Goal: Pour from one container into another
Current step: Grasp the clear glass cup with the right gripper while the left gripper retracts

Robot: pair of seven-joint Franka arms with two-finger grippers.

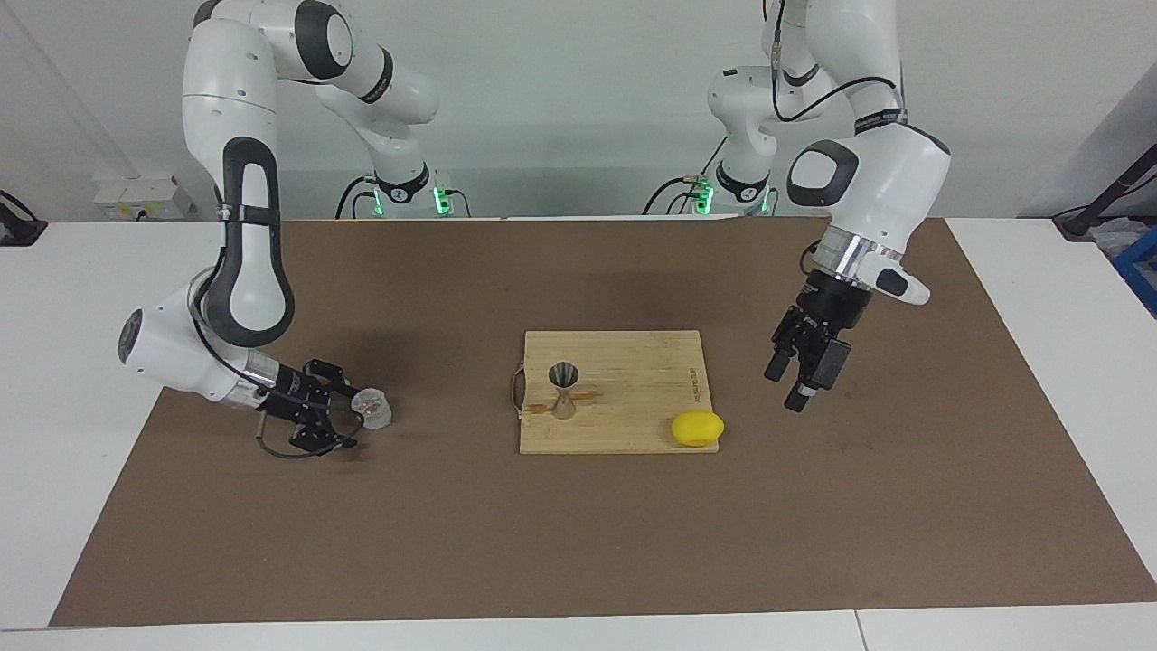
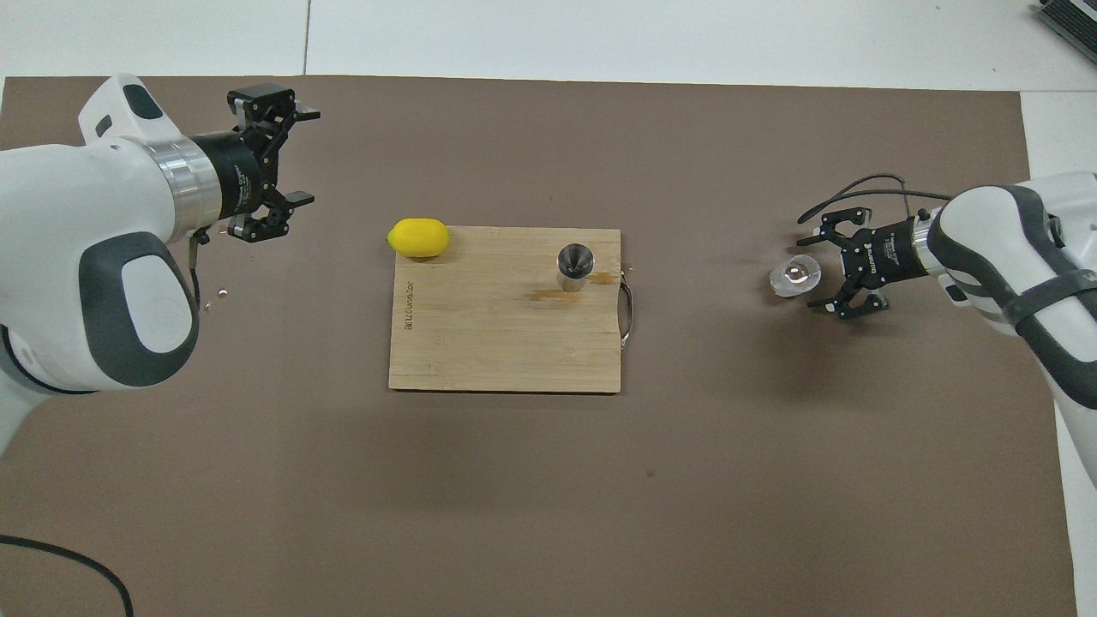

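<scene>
Clear, glossy glass cup [image 1: 371, 408] with textured walls. Silvery polished steel jigger [image 1: 564, 389], shiny. Pale bamboo cutting board [image 1: 624, 420], smooth, matt, grain visible, with a thin metal handle [image 2: 627, 315]. Smooth, slightly waxy yellow lemon [image 1: 697, 428]. Matt brown paper-like mat [image 1: 578, 542] over a white smooth tabletop [image 1: 63, 380]. Glossy white plastic arm shells, matt black hands.

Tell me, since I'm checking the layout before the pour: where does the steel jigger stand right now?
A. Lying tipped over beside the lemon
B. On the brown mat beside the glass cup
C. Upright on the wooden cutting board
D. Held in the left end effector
C: the jigger stands upright on the cutting board, apart from the lemon and the glass cup.
</scene>
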